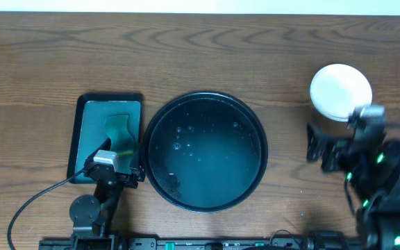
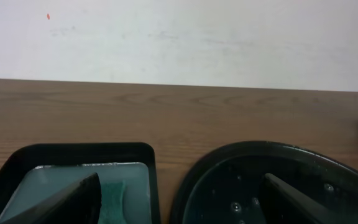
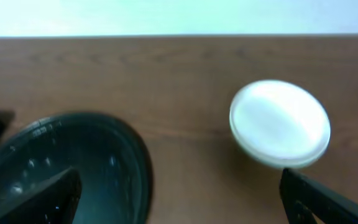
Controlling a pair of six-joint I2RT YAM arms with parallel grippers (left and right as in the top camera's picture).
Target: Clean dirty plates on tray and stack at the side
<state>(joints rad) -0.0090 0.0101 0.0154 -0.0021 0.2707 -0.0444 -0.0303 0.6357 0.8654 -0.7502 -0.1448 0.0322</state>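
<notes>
Presently, wooden table (image 1: 200, 55), round black tray (image 1: 207, 96) at centre (droplets on its floor), rectangular tray (image 1: 74, 139) just left, white plate (image 1: 340, 92) on table far right, right gripper (image 3: 180, 177) wide open, empty, near plate, left gripper (image 2: 180, 180) wide open, empty, between trays, green sponge (image 1: 120, 132).

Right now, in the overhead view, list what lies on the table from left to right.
small tray → round tray → white plate
</notes>
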